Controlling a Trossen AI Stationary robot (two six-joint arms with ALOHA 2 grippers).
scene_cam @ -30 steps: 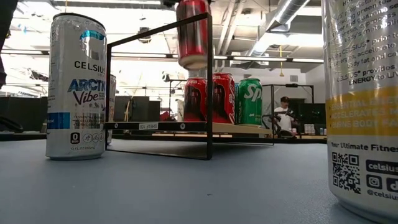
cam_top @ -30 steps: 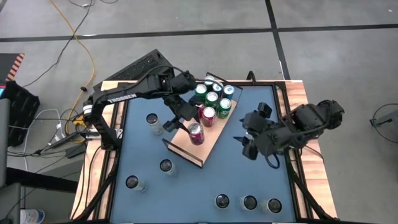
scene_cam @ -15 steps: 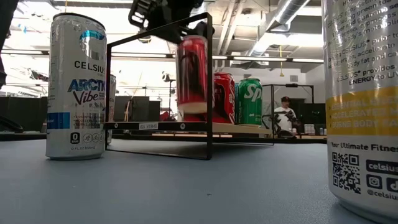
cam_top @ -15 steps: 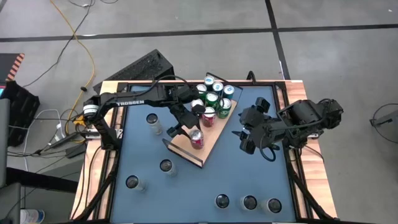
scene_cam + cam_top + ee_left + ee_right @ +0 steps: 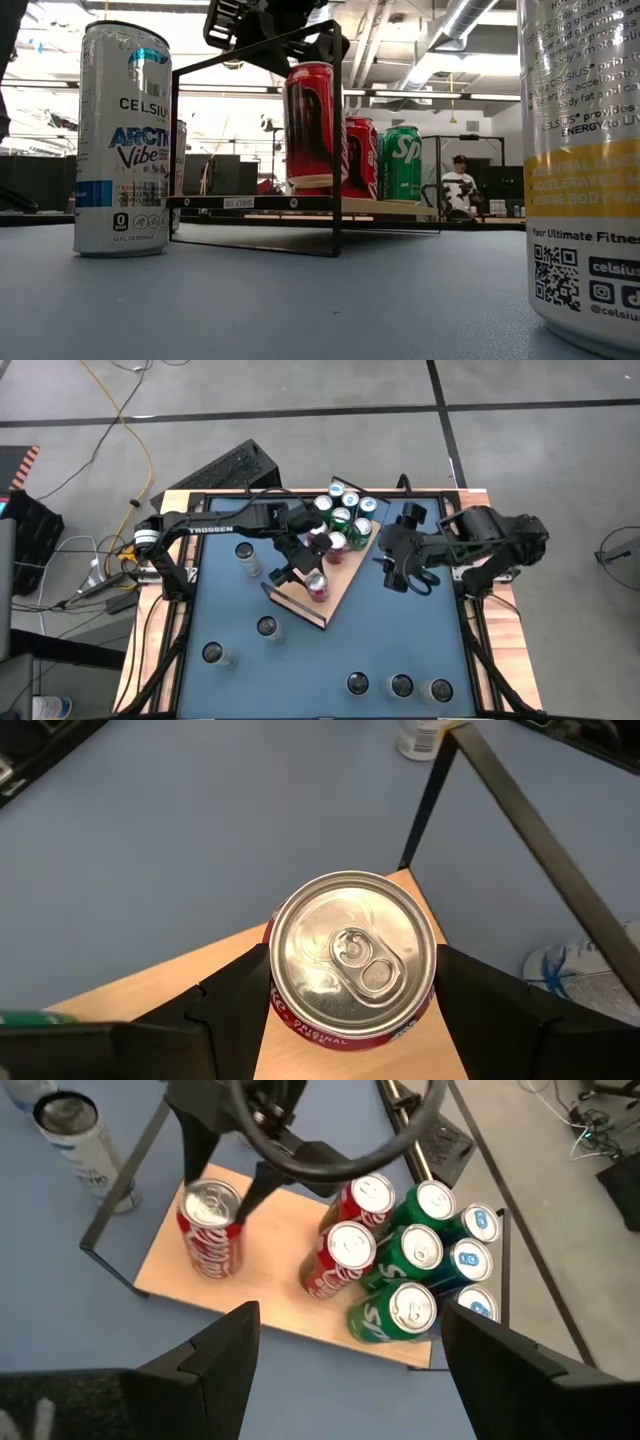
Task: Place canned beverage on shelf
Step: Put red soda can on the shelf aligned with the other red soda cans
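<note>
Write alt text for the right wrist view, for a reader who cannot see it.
A red can stands upright on a light-wood shelf, with the left gripper around its top. At the shelf's other end stands a cluster of red, green and blue cans. A white can stands on the blue table off the shelf.

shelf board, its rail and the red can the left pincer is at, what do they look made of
Shelf board: looks like light wood or plywood, matte, pale tan face with a darker edge. Rail: thin black bars, probably painted metal, straight with square corners. Red can: likely aluminium, with a shiny silver lid and pull tab and a glossy red printed wall. It stands on the board between the left pincer fingers.
</note>
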